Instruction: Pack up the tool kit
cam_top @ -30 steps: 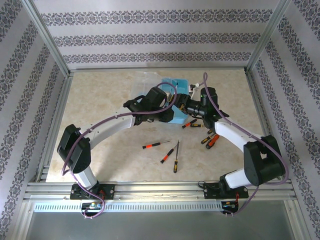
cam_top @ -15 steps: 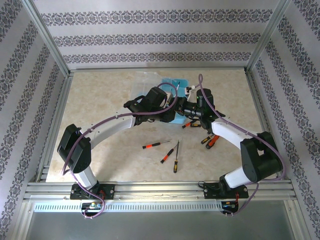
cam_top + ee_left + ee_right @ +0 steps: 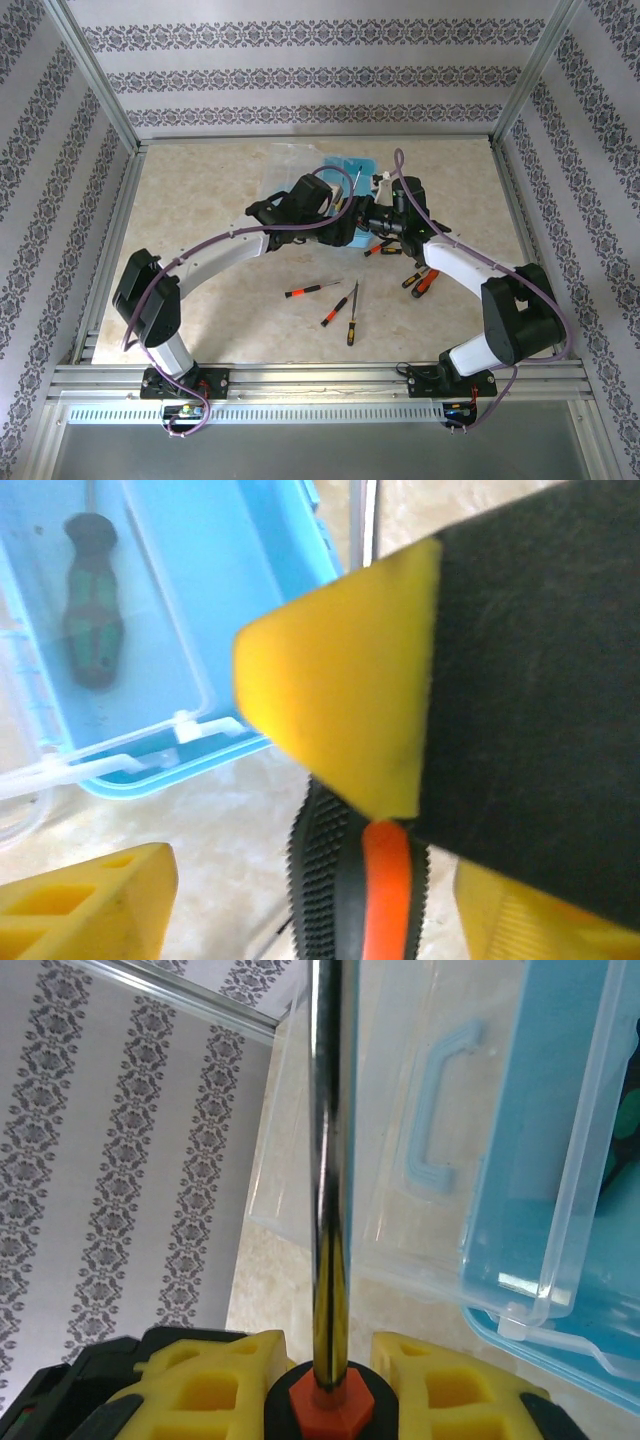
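The screwdriver stands upright in the right gripper. Its steel shaft rises from an orange collar, and the 2 yellow fingers are pressed against the handle on both sides, clamped on it. In the left wrist view its black-and-orange handle hangs between the spread fingers of the left gripper, which are apart and not gripping it.

Just beyond lies the blue case, open, with 1 green-handled screwdriver lying in its tray and the clear lid folded back. From above, both grippers meet at the case's near edge. Several loose screwdrivers lie on the table nearer the bases.
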Available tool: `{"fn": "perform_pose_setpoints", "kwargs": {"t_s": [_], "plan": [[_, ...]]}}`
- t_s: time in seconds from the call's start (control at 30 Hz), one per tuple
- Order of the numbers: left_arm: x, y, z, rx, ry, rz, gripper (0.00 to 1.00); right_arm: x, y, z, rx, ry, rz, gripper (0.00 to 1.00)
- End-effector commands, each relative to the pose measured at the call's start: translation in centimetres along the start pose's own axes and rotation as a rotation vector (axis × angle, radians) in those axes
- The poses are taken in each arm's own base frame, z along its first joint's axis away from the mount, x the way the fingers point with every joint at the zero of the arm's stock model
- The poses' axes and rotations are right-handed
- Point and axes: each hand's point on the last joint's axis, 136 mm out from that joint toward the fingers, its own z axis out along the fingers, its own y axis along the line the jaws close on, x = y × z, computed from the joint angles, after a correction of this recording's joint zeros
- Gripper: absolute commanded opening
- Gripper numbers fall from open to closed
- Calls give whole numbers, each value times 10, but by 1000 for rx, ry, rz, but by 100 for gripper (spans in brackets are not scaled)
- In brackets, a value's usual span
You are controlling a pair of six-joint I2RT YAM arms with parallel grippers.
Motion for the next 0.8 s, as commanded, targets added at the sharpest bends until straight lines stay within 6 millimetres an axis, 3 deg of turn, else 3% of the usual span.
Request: {"fn": "perform_pose_setpoints", "kwargs": {"t_s": [0.0, 0.23, 0.4, 0.6, 0.77], "plan": [[-6, -14, -34, 38, -60, 79, 80, -26, 11, -5, 11, -62, -76, 17], [13, 21, -59, -94, -111, 98, 90, -51, -9, -4, 110, -68, -109, 17], [33, 50, -63, -190, -109, 61, 93, -67, -23, 7, 192, -46, -146, 17], [49, 69, -65, -262, -97, 34, 94, -80, -44, 20, 273, -37, -153, 17], [53, 77, -66, -290, -98, 23, 96, -85, -73, 34, 355, -25, -126, 17]]}}
